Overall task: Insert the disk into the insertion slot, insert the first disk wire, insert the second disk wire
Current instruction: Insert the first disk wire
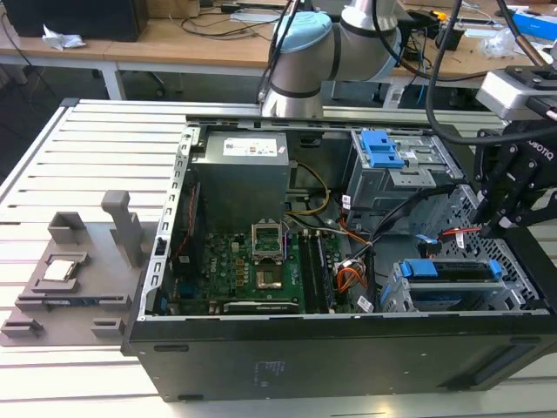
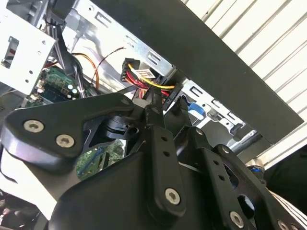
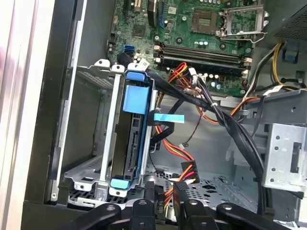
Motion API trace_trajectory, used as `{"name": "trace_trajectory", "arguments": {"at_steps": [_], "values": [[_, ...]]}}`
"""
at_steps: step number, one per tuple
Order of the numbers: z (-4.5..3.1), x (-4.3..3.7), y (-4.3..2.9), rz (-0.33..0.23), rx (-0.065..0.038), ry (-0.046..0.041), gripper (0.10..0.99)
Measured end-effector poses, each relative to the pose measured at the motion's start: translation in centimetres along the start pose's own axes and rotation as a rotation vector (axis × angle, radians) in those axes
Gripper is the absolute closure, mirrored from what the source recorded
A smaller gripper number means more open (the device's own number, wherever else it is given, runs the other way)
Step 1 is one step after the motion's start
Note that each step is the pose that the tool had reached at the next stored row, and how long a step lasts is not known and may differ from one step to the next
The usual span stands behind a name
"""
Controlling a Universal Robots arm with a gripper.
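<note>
First wrist view looks past the gripper (image 3: 164, 192) at the disk (image 3: 130, 136), which sits on edge in its blue carrier, seated inside the insertion slot (image 3: 88, 167) of the light grey cage. So the disk step looks done. The disk's long axis runs straight away from the fingers toward the motherboard (image 3: 201, 28). Its near end lies just beside the jaws and slightly off to one side of them.

The jaws are still part open. They are not yet clamped on the black plug (image 3: 187, 170) that trails red, yellow and black wires. The second wrist view shows the fingertips (image 2: 152, 109) standing apart near that plug (image 2: 136, 74), with no grip on it yet. The plug is near the disk's end but apart from it, so this wire is not yet in.

In the exterior view the disk (image 1: 452, 272) lies lengthwise across the lower corner of the open case (image 1: 305, 357), on the exterior view's right. The gripper (image 1: 496, 223) hangs above its far right end, pointing down into the case. The arm reaches in from the right, beside the taller cage with the blue latch (image 1: 383, 148), with the wrist bent steeply downward.
</note>
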State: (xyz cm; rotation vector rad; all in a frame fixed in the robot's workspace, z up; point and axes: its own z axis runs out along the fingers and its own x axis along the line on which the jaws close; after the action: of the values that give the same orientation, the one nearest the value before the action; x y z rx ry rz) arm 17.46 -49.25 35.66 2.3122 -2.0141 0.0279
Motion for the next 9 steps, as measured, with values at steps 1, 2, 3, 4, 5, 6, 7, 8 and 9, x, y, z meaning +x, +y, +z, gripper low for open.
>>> {"name": "trace_trajectory", "arguments": {"at_steps": [1,2,3,4,5,6,7,8,9], "values": [[0.08,0.03,-0.21,0.0,-0.001,0.0044,0.788],[0.12,0.07,-0.57,0.0,-0.001,0.0063,0.788],[0.12,0.09,-0.71,0.0,-0.001,0.0069,0.788],[0.12,0.09,-0.71,0.0,-0.001,0.0076,0.788],[0.11,0.09,-0.71,0.0,-0.001,0.0082,0.788],[0.11,0.1,-0.71,0.0,-0.001,0.0088,0.788],[0.12,0.09,-0.72,0.0,-0.001,0.0093,0.788],[0.12,0.09,-0.72,0.0,-0.001,0.0096,0.788],[0.12,0.09,-0.72,0.0,-0.001,0.0102,0.788]]}}
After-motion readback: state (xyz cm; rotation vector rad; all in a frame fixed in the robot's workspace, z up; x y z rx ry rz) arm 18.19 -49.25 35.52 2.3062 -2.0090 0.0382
